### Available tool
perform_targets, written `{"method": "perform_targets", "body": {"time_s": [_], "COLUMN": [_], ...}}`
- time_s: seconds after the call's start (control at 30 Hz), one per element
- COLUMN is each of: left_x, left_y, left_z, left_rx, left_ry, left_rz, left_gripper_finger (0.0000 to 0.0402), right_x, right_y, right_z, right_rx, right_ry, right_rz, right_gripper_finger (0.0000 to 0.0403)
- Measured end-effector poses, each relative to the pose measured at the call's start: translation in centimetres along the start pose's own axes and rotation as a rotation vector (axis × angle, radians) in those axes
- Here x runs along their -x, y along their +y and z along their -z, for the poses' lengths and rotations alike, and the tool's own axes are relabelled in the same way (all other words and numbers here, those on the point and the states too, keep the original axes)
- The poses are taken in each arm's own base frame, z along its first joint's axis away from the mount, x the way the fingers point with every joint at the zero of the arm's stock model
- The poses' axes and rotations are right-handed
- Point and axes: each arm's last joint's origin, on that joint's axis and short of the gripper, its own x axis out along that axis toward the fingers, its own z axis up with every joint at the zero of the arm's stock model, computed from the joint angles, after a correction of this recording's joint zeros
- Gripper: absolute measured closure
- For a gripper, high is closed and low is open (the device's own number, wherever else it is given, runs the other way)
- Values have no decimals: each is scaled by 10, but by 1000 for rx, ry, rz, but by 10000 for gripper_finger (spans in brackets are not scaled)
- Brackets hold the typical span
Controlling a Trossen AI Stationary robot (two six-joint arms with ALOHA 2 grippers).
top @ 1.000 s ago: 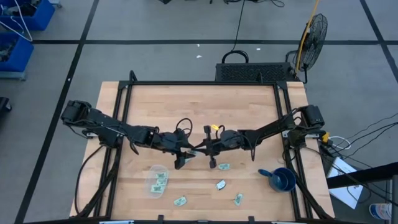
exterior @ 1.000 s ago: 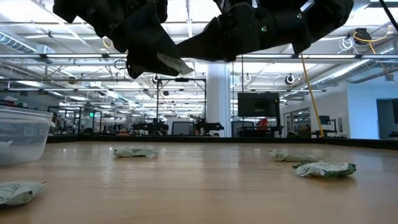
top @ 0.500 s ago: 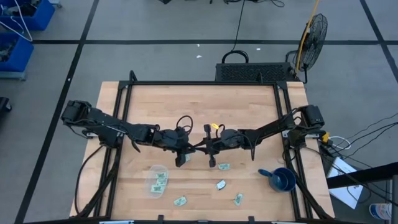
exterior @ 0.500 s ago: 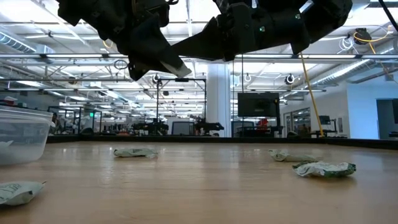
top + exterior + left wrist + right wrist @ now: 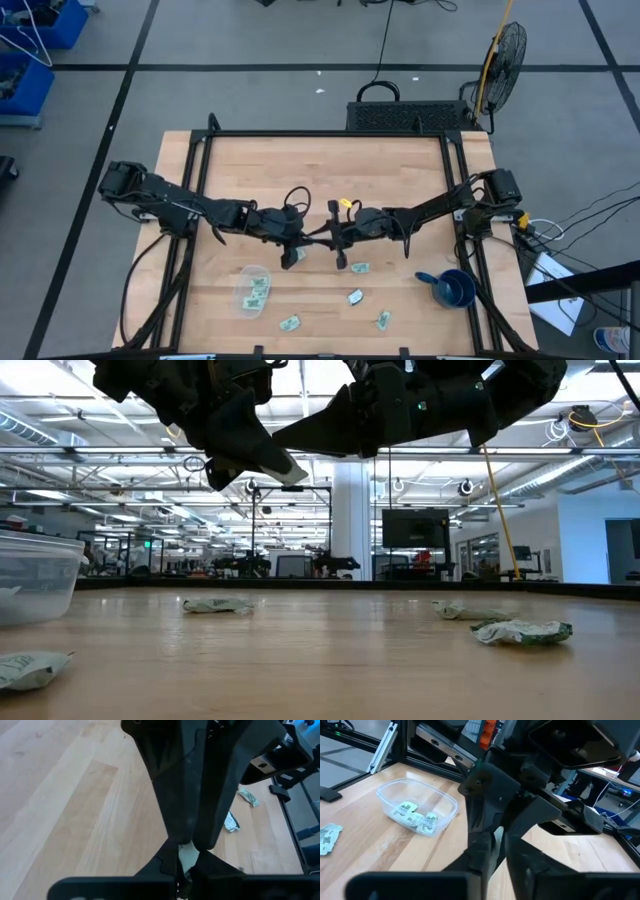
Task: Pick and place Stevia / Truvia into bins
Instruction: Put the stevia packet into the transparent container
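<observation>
Left hand [image 5: 291, 257] pinches a sachet [image 5: 283, 465] above mid-tabletop [image 5: 320, 170], right of the tub [image 5: 254, 289]. Right hand [image 5: 341, 262] just beside it; grip state cannot be told.

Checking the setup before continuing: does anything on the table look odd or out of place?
A dark blue scoop-like cup sits near the table's right edge, unrelated to the sachets. Loose sachets look crumpled, not flat. The tub stands upright; nothing spilled.

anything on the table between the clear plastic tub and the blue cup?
Yes. In the high view, four pale green sachets lie loose on the wood between the clear plastic tub and the blue cup.
</observation>
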Motion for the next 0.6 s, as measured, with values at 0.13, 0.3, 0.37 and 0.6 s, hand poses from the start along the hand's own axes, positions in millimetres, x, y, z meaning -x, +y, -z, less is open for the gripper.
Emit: {"method": "perform_targets", "body": {"time_s": [0.13,0.3,0.37,0.6], "left_x": [0,1,2,24], "left_y": [1,-1,-7,-37], "left_z": [2,10,16,33], "left_rx": [7,54,73,180], "left_ry": [22,113,174,319], "left_rz": [-14,31,82,152], "left_gripper_finger": [395,394,397,398], "right_x": [0,0,0,0], "right_y": [0,1,1,1], "right_z": [0,0,1,5], "right_rx": [0,1,2,13], "right_ry": [1,1,9,51], "right_rz": [-2,-3,-4,-9], "right_gripper_finger": [308,279,275,273]}}
